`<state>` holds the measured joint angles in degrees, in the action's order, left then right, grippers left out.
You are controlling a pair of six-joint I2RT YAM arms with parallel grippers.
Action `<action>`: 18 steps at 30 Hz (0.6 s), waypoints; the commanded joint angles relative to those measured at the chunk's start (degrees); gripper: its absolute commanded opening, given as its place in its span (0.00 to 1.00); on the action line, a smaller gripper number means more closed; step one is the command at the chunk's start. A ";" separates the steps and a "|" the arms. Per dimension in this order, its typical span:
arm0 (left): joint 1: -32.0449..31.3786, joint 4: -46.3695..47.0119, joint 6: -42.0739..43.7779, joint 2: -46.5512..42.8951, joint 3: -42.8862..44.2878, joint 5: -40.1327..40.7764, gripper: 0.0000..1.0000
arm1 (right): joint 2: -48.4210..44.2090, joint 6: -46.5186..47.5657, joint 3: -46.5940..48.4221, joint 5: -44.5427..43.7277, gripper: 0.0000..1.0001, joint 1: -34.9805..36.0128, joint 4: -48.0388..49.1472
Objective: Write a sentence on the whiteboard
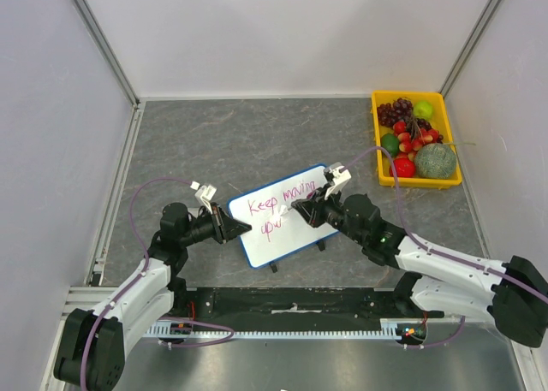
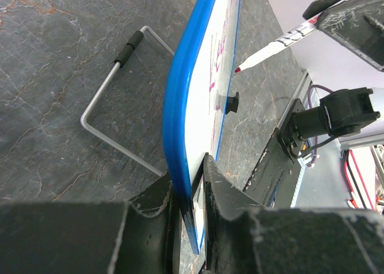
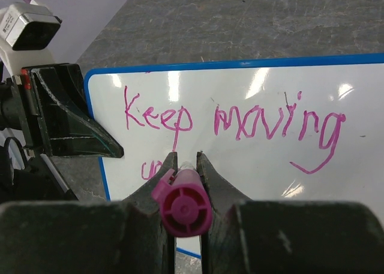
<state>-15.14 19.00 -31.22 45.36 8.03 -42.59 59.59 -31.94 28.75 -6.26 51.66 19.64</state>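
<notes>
At the middle of the table (image 1: 214,143) we see the whiteboard (image 1: 300,233) propped between the two arms, its wire stand (image 2: 114,100) behind it. The left gripper (image 1: 242,228) clamps the board's left edge. In front of the board's face, the right gripper (image 1: 295,207) grips the marker (image 3: 182,203), whose tip points at the board just beside the second line of the sentence (image 1: 287,201). Well apart, in the table's far right corner, we find a tray (image 1: 376,143) with fruit (image 1: 411,134) lying in it.

Even bright light, glare streaks on whiteboard (image 3: 252,160)
</notes>
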 commanded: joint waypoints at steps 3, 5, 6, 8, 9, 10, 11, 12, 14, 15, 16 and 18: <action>0.19 1.12 4.06 -0.19 -0.39 3.21 0.02 | -4.13 0.12 -0.89 0.20 0.00 -0.94 1.72; 0.19 1.12 4.15 -0.10 -0.39 3.13 0.02 | -4.31 0.57 -0.89 -0.33 0.00 -1.21 0.76; 0.19 1.12 4.15 -0.10 -0.39 3.21 0.02 | -4.14 0.74 -0.98 -0.50 0.00 -1.38 0.49; 0.19 1.12 4.15 -0.01 -0.39 3.13 0.02 | -3.61 0.92 -1.07 -0.42 0.00 -1.74 0.14; 0.19 1.12 4.15 -0.01 -0.39 3.13 0.02 | -3.26 0.92 -1.24 -0.42 0.00 -1.82 0.22; 0.28 1.12 4.24 -0.10 -0.39 3.13 0.02 | -2.99 0.92 -1.42 -0.42 0.00 -1.91 0.31; 0.20 1.12 4.15 -0.01 -0.39 3.13 0.02 | -2.82 0.92 -1.59 -0.24 0.00 -2.00 0.57; 0.19 1.12 4.15 -0.10 -0.39 3.13 0.02 | -2.55 0.74 -1.77 -0.15 0.00 -2.00 0.84; 0.20 1.12 4.15 0.08 -0.39 3.13 0.02 | -2.11 0.57 -2.03 0.20 0.00 -2.09 1.28; 0.19 1.12 4.15 0.08 -0.39 3.13 0.02 | -1.94 0.57 -2.30 0.20 0.00 -2.09 1.54; 0.19 1.12 4.24 0.16 -0.39 3.13 0.02 | -1.68 0.57 -2.38 0.20 0.00 -2.09 1.80; 0.19 1.04 4.15 0.08 -0.30 3.13 0.02 | -1.41 0.39 -2.56 0.46 0.00 -2.09 1.98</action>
<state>-15.14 19.00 -31.22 45.36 8.03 -42.61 57.65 -31.86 26.87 -6.04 49.74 19.40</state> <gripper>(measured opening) 0.218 0.198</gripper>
